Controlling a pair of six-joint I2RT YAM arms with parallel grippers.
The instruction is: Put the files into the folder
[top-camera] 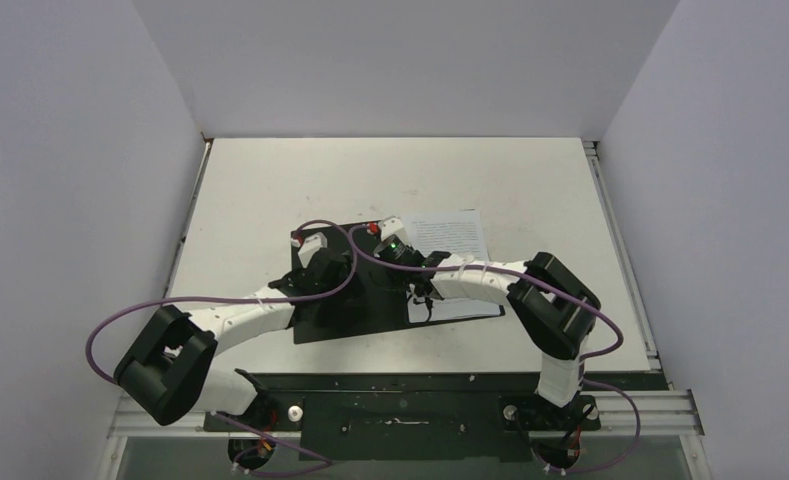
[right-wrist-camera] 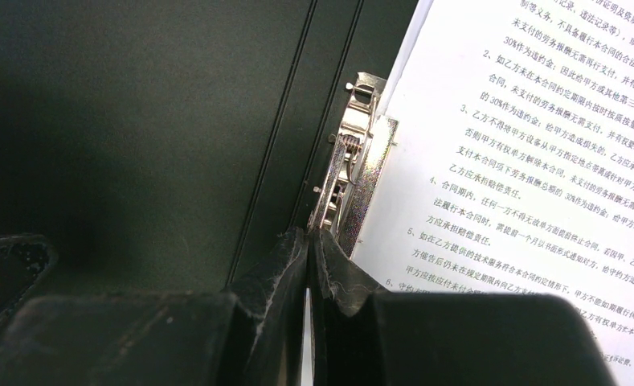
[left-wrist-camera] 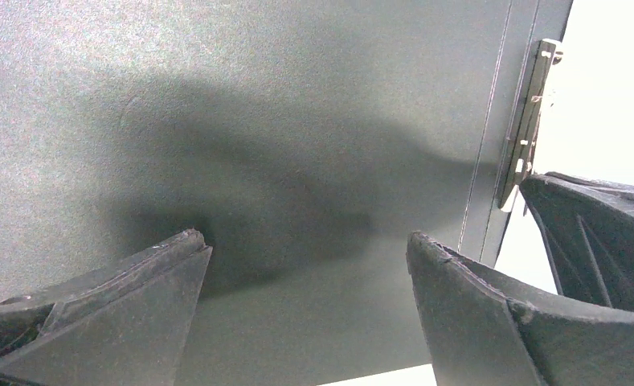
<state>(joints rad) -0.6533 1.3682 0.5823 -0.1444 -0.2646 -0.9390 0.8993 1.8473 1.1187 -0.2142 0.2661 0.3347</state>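
Right wrist view: closed right tool [right-wrist-camera: 308, 239] at the spine clip [right-wrist-camera: 353, 153] of the folder [right-wrist-camera: 137, 121], files [right-wrist-camera: 522, 161] just beside it; left tool [left-wrist-camera: 304, 241], spread wide, over the black inside.

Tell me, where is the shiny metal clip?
In the right wrist view the metal clip sits along the spine of the open folder, between its black inside and the printed files, just ahead of the shut right gripper.
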